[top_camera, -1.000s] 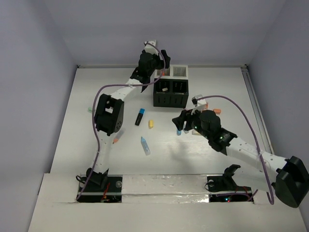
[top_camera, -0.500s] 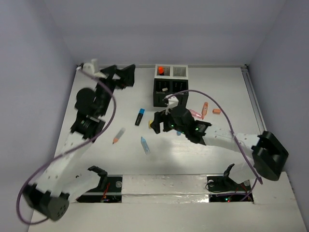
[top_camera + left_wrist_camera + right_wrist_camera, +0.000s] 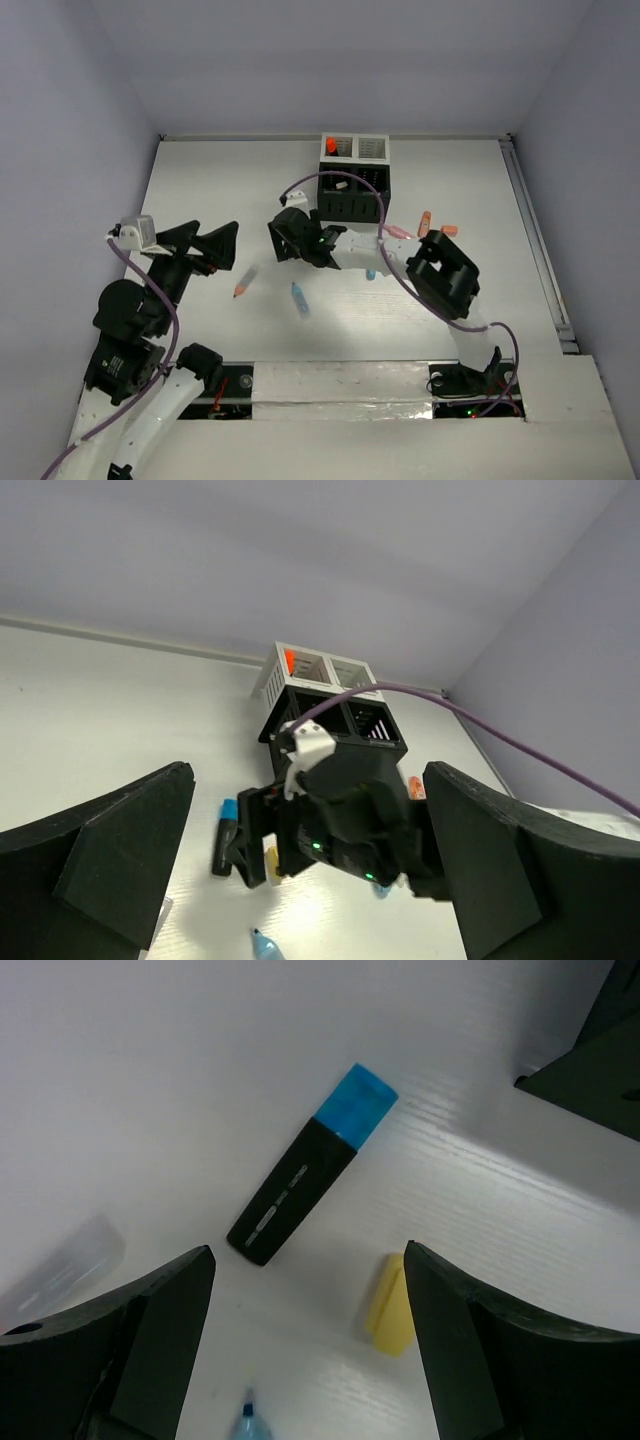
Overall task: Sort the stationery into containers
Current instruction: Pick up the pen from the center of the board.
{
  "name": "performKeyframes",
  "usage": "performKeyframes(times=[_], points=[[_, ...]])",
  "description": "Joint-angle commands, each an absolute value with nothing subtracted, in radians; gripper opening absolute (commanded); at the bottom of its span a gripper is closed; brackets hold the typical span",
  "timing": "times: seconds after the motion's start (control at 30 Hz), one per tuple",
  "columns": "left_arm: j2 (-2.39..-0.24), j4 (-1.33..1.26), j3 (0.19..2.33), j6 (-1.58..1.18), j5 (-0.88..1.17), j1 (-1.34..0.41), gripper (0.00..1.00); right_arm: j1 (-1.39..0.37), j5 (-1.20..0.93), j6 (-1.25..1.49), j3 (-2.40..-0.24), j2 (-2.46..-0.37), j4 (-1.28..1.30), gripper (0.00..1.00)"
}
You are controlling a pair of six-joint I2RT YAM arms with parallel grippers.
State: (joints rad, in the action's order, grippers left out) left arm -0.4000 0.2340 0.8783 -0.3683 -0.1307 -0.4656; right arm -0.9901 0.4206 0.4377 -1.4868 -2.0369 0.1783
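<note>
**Here, an open claw poised above the blue-capped marker**

The right gripper [image 3: 308,1260] hangs with its jaws spread wide, holding and touching nothing. Directly beneath it on the table [image 3: 480,200] lies a black marker [image 3: 305,1192] with a blue cap, and a small yellow piece [image 3: 392,1305] sits just beside it. The marker looks light, rigid and smooth, so it is likely to roll. It is best pinched across the middle of the barrel. The left gripper [image 3: 218,245], well apart, is likewise spread and empty. The organizer [image 3: 352,210] stands beyond.
</note>
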Motion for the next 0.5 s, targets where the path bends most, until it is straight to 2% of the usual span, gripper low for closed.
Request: performKeyframes(times=[0.0, 0.13, 0.47], points=[[-0.35, 0.289, 0.812, -0.321, -0.124, -0.471, 0.99, -0.999, 0.56, 0.462, -1.644, -2.144, 0.322, 0.81], [-0.272, 0.2, 0.684, -0.331, -0.092, -0.471, 0.99, -0.963, 0.534, 0.489, -1.721, -2.213, 0.339, 0.8], [-0.287, 0.163, 0.661, -0.305, 0.12, -0.361, 0.99, -0.94, 0.46, 0.482, -1.864, -2.345, 0.336, 0.78]])
